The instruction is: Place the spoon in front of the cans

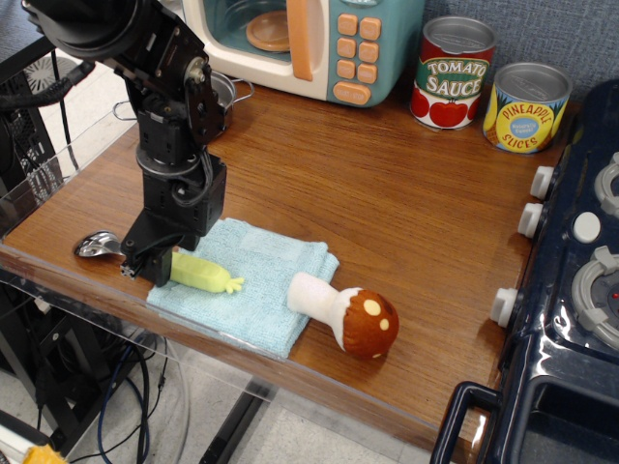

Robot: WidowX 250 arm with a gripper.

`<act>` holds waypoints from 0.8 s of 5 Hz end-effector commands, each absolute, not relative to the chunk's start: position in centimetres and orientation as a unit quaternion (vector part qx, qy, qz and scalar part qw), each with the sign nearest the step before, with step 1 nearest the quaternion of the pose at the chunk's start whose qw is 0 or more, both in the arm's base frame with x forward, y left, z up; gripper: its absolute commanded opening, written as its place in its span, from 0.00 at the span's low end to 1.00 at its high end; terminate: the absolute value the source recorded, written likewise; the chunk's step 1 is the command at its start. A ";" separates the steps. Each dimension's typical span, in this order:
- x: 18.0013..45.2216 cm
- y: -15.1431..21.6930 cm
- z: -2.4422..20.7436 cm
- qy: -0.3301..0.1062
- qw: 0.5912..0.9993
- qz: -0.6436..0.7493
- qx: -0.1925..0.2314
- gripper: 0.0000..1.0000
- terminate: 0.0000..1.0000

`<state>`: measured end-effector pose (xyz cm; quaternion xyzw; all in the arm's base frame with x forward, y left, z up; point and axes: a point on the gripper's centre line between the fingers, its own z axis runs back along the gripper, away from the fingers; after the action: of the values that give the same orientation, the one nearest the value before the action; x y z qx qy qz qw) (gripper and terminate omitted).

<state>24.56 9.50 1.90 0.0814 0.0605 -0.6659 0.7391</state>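
Note:
The spoon lies at the front left of the table, its silver bowl (pixel 97 244) on the wood and its pale yellow-green handle (pixel 205 274) on a light blue cloth (pixel 266 290). My gripper (pixel 147 261) is down over the spoon's neck, between bowl and handle, and hides that part. I cannot tell whether the jaws are closed on it. The two cans stand at the back right: Tomato Sauce (pixel 455 75) and Pineapple Slices (pixel 525 108), far from the gripper.
A toy mushroom (pixel 348 314) lies on the cloth's right edge. A steel pot (pixel 224 92) and a toy microwave (pixel 319 39) stand at the back left. A dark toy stove (pixel 580 280) borders the table on the right. The table's front edge is just below the spoon.

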 end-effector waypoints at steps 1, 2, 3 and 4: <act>24.8 9.4 2.6 0.053 0.735 -0.670 0.096 0.00 0.00; 25.0 9.5 2.9 0.050 0.737 -0.667 0.098 0.00 0.00; 25.9 9.2 4.9 0.044 0.742 -0.661 0.107 0.00 0.00; 26.8 8.9 7.8 0.020 0.759 -0.638 0.129 0.00 0.00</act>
<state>26.29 8.67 6.47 0.1065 0.0326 -0.6364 0.7633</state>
